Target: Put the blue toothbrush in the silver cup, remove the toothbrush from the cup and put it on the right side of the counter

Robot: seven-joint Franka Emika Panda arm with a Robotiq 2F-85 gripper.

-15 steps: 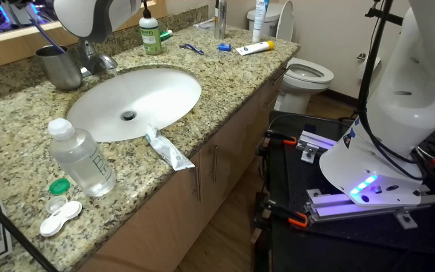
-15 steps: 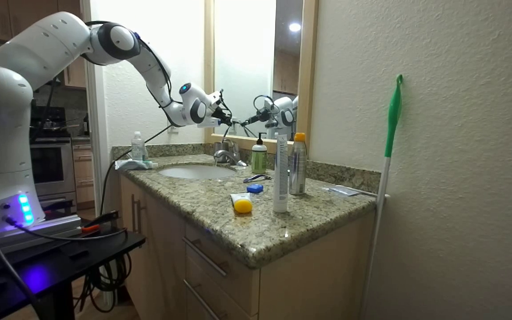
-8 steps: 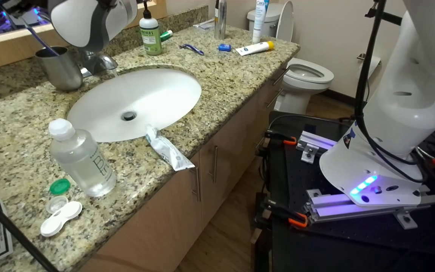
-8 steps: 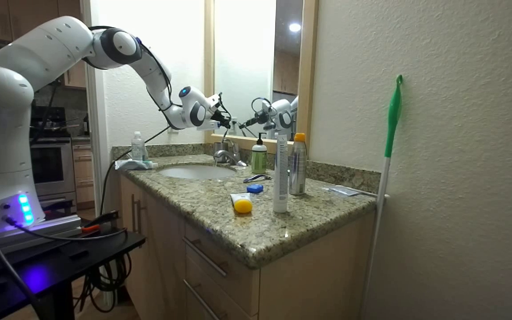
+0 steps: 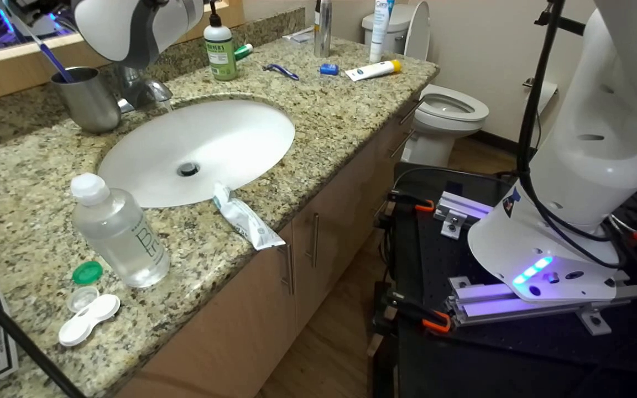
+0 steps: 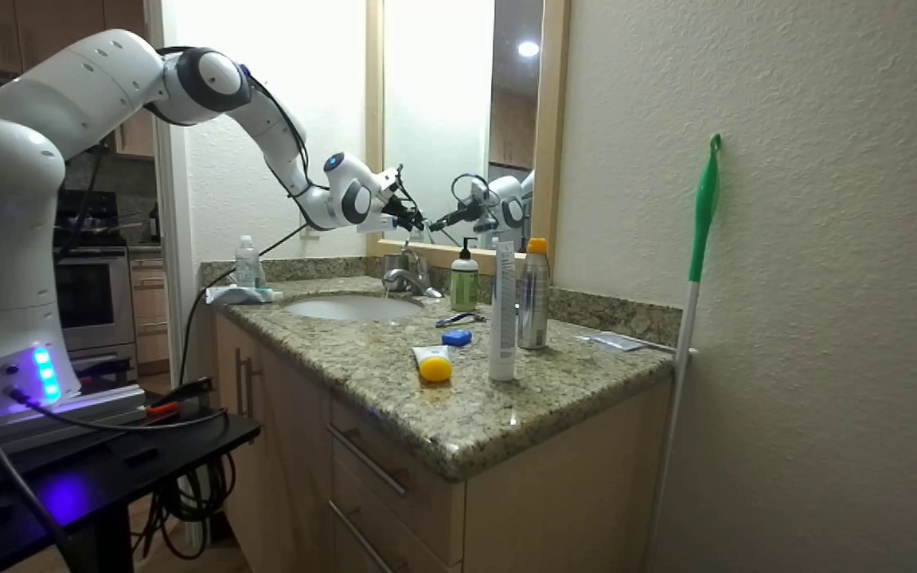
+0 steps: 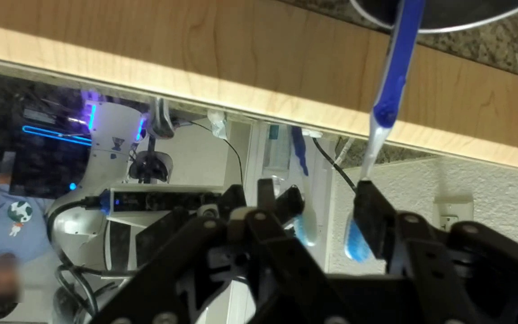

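The blue toothbrush stands in the silver cup, leaning up and left in an exterior view. In the wrist view the blue handle rises out of the cup, and its bristle head shows by the fingers. My gripper is open, with a wide gap between its fingertips. The right finger partly covers the clear neck and head. In an exterior view my gripper hangs above the cup, near the mirror. The speckled counter bears the cup at the back.
A faucet stands beside the cup, by the white sink. A soap bottle, a blue razor, tubes and a spray can stand or lie farther along. A clear bottle is at the near end. The mirror is close behind the gripper.
The toothbrush has shifted left in the cup and now shows its clear upper part above the blue handle. My gripper has moved slightly toward the mirror in an exterior view.
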